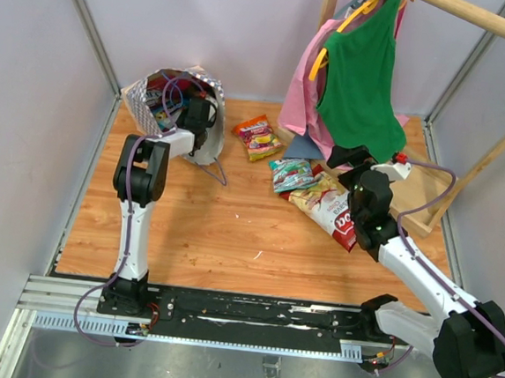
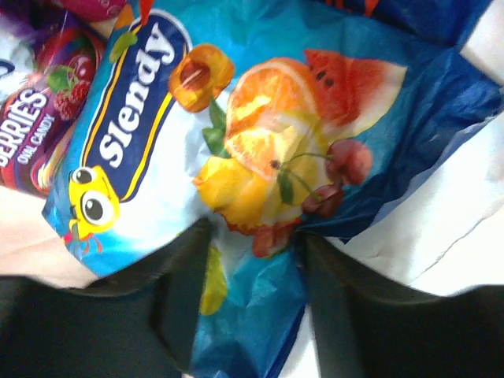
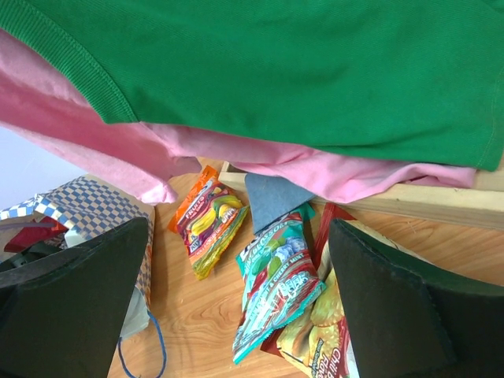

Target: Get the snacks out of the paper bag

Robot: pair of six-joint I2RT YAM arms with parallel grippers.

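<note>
The paper bag (image 1: 155, 92) lies on its side at the back left, mouth towards me. My left gripper (image 1: 199, 114) reaches into it. In the left wrist view its fingers (image 2: 185, 299) press on both sides of the crumpled lower edge of a blue fruit-printed snack packet (image 2: 236, 142); a purple berry packet (image 2: 39, 118) lies beside it. On the table lie an orange packet (image 1: 257, 137), a teal packet (image 1: 291, 175) and a red-and-white packet (image 1: 332, 212). My right gripper (image 1: 361, 163) hovers open above them, holding nothing.
A wooden clothes rack (image 1: 480, 19) at the back right carries a green garment (image 1: 364, 75) and a pink one (image 1: 301, 87) that hang low over the packets. A grey-blue cloth (image 3: 276, 201) lies under them. The bag's blue cord handle (image 3: 153, 354) trails on the table.
</note>
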